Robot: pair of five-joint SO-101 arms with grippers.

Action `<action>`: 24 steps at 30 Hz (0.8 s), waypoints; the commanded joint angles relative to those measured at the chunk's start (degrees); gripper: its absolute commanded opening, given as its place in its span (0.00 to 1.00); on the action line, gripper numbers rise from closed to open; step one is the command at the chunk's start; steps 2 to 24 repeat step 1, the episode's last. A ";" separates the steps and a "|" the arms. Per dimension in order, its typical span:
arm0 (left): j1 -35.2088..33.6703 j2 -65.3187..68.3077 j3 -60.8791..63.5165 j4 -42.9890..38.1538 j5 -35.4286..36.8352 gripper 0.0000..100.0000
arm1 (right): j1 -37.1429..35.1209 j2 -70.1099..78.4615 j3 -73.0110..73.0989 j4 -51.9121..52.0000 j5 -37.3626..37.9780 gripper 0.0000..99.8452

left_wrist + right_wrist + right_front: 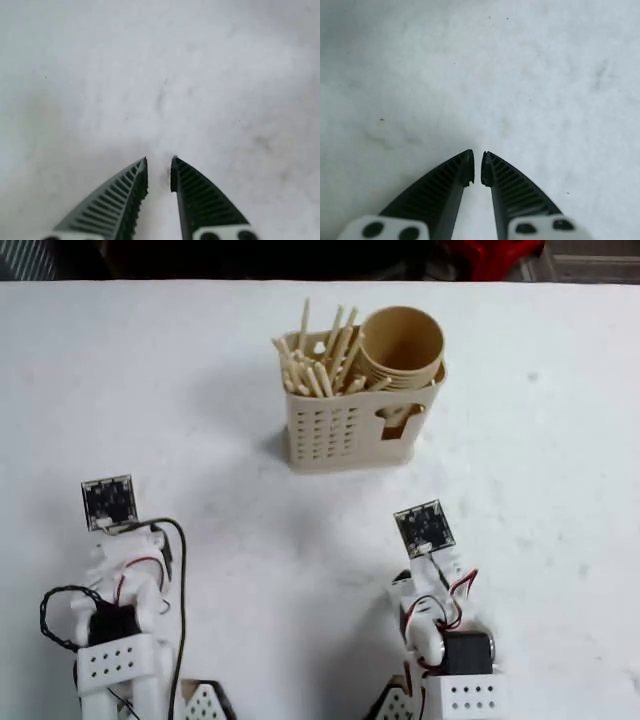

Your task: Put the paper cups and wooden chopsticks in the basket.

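A beige slotted basket stands at the middle of the table's far half. Several wooden chopsticks stick up out of its left part. A stack of paper cups sits in its right part, mouth upward. Both arms are folded back at the near edge, well short of the basket, the left arm at the left and the right arm at the right. My left gripper is shut over bare tabletop with nothing held. My right gripper is likewise shut with nothing held.
The white table spreads wide on both sides of the basket and between it and the arms. A black cable loops beside the left arm. Dark clutter lies beyond the table's far edge.
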 commanded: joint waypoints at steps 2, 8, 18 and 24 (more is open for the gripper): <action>0.66 -0.57 -0.18 0.26 0.44 0.10 | 0.04 -0.13 0.44 0.22 0.35 0.04; 0.66 -0.57 -0.18 0.26 0.44 0.10 | 0.04 -0.13 0.44 0.22 0.35 0.04; 0.66 -0.57 -0.18 0.26 0.44 0.10 | 0.04 -0.13 0.44 0.22 0.35 0.04; 0.66 -0.57 -0.18 0.26 0.44 0.10 | 0.04 -0.13 0.44 0.22 0.35 0.04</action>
